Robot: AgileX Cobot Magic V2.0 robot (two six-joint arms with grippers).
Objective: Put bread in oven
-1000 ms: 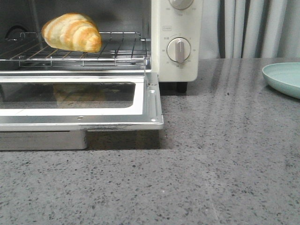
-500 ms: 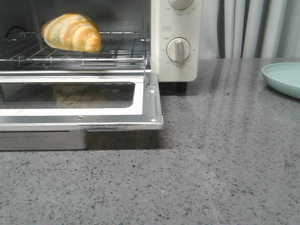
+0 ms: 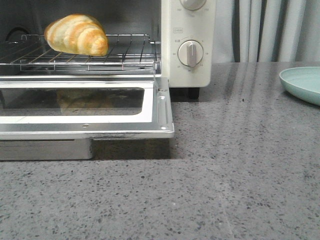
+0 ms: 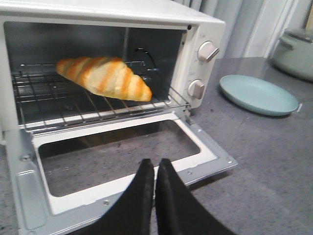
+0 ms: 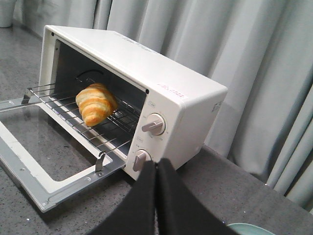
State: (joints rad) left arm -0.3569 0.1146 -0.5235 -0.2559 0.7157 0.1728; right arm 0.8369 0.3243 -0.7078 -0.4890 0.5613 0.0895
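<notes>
The bread (image 3: 76,34), a golden-brown striped croissant roll, lies on the wire rack (image 3: 125,52) inside the cream-white oven (image 3: 190,35). The glass door (image 3: 85,107) hangs open and flat. The bread also shows in the left wrist view (image 4: 103,77) and the right wrist view (image 5: 96,103). My left gripper (image 4: 155,164) is shut and empty, held in front of the open door's front edge. My right gripper (image 5: 156,164) is shut and empty, to the oven's right, well away from its lower dial (image 5: 140,160). Neither gripper shows in the front view.
A pale green plate (image 3: 305,84) lies on the grey speckled counter at the right, also in the left wrist view (image 4: 257,94). A pale pot (image 4: 296,46) stands behind it. Grey curtains (image 5: 234,54) hang behind the oven.
</notes>
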